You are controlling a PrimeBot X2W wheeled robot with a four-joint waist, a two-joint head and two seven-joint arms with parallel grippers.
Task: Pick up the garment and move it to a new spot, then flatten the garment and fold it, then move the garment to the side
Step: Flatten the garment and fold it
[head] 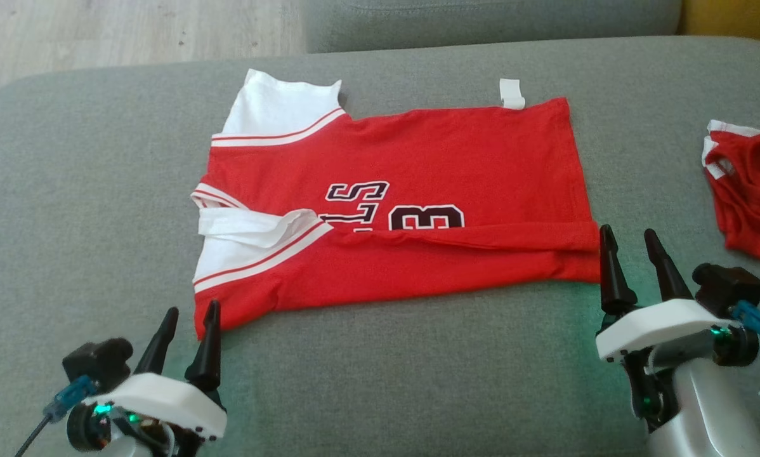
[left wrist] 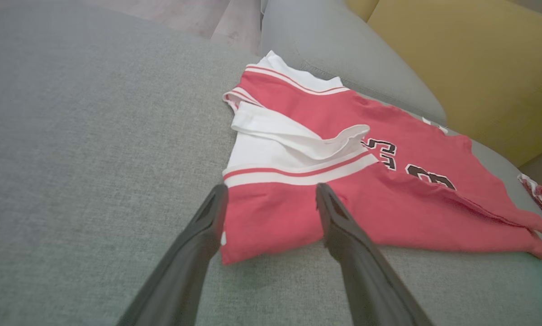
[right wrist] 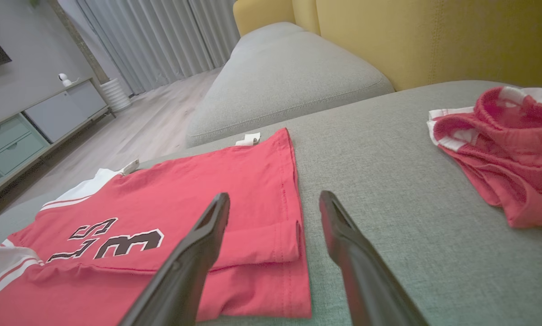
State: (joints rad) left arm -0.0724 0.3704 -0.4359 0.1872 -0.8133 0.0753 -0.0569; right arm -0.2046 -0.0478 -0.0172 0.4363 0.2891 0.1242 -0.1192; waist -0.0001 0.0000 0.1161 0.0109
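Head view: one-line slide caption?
Left gripper and right gripper, open, at near corners of a partly folded red jersey on grey cushion.

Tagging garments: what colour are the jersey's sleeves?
The sleeves are white with red stripes; left wrist view.

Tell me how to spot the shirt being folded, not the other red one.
Look at the middle of the grey sofa cushion. The red jersey lies flat there, with white sleeves and dark lettering. The other red garment sits crumpled at the right edge.
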